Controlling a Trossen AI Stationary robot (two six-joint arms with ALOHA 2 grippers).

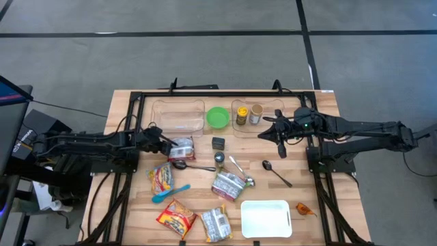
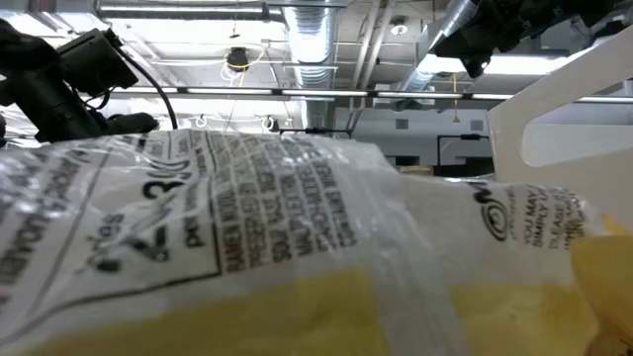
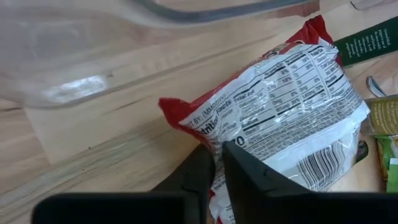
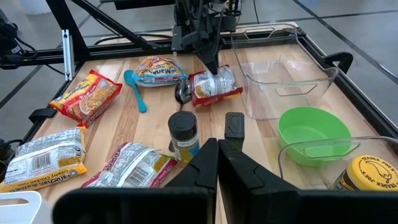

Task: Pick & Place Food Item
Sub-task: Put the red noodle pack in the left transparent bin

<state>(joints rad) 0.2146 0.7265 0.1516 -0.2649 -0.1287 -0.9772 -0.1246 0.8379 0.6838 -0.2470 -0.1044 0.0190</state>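
Observation:
A red ramen packet [image 1: 182,148], white printed back up, is at the table's middle left, just near of a clear container [image 1: 179,115]. It also shows in the left wrist view [image 3: 292,106] and in the right wrist view [image 4: 214,86]. My left gripper [image 1: 168,144] is shut on its left end. My right gripper [image 1: 273,134] is shut and empty above the table's right half, near a second clear container [image 1: 258,113] holding two jars. My left gripper pinches the packet's left edge [image 3: 217,146] between its two fingers [image 3: 198,171]. The fingers come from the table's left, slanting down. The packet stretches away from the fingers toward the table's right. I cannot tell whether it is clear of the wood.
A green bowl [image 1: 218,117] stands between the containers. Several other noodle packets [image 1: 161,177] [image 1: 176,217] [image 1: 229,184], a blue spoon [image 1: 171,193], metal spoons [image 1: 276,172], a dark jar [image 1: 219,159] and a white tray [image 1: 266,217] lie nearer. A packet [image 2: 247,247] blocks the low view.

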